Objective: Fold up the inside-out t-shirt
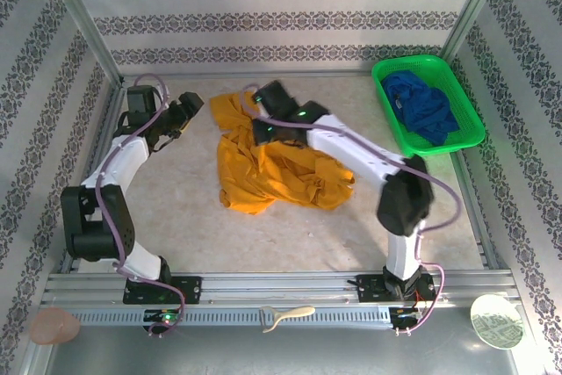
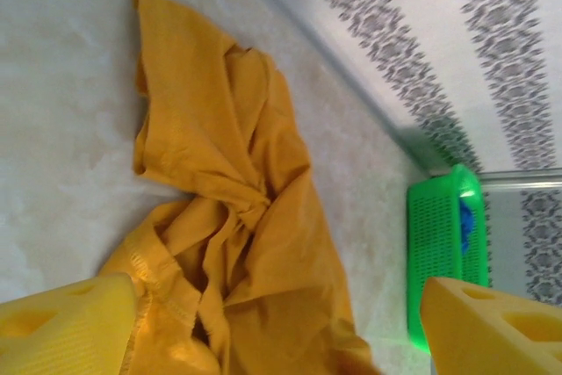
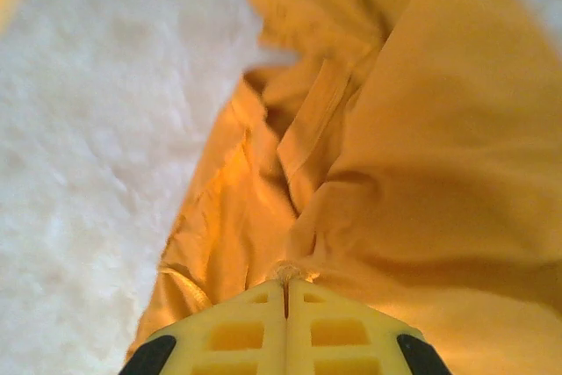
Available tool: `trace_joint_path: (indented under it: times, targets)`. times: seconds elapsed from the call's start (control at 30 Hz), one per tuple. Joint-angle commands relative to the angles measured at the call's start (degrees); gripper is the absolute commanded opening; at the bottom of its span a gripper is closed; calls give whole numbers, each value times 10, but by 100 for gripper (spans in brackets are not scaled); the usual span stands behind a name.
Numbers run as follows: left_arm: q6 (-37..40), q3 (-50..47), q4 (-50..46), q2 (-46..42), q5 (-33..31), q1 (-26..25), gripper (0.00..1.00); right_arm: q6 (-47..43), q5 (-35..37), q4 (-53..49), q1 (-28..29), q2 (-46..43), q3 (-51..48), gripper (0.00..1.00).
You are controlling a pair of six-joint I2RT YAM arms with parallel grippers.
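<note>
Shirt's place: the t-shirt (image 1: 263,164) lies crumpled in a heap at mid-table, on the pale table (image 1: 176,208), with one lobe reaching toward the far wall.

Top view alone: both arms bend in toward the heap's far end. A green basket (image 1: 383,85) stands at the far right holding a blue cloth (image 1: 426,104), well apart from the shirt.

Left gripper: the left gripper (image 1: 189,111) sits just left of the shirt's far lobe, apart from it as seen from above.

Left wrist view adds: its yellow fingers (image 2: 66,327) stand spread wide, nothing between them. The shirt lies ahead of them, its stitched hem right beside one finger — whether they touch I cannot tell.

Right gripper: the right gripper (image 1: 261,129) is raised over the far part of the heap, where the top view hides its tips.

Right wrist view adds: the fingers (image 3: 237,331) are pressed together, with a small tuft of yellow cloth nipped at their tips — a pinch on a fold of the shirt, the rest spreading away beyond.
</note>
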Motion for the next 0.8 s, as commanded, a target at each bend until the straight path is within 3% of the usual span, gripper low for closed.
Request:
trace_joint_path:
  times: [0.0, 0.2, 0.37, 0.57, 0.77]
  targets:
    - [55, 35, -43, 46, -3, -18, 85, -24, -20, -27, -37, -79, -66, 0]
    - [95, 125, -71, 172, -24, -36, 85, -20, -30, 2, -137, -198, -220, 0]
    - [127, 247, -123, 284, -37, -53, 86, -11, -63, 26, -205, -244, -291, 0]
    - [150, 364, -178, 378, -64, -64, 86, -15, -76, 28, -231, -251, -301, 0]
    - [149, 404, -186, 419, -73, -65, 82, -17, -87, 32, -240, -247, -291, 0]
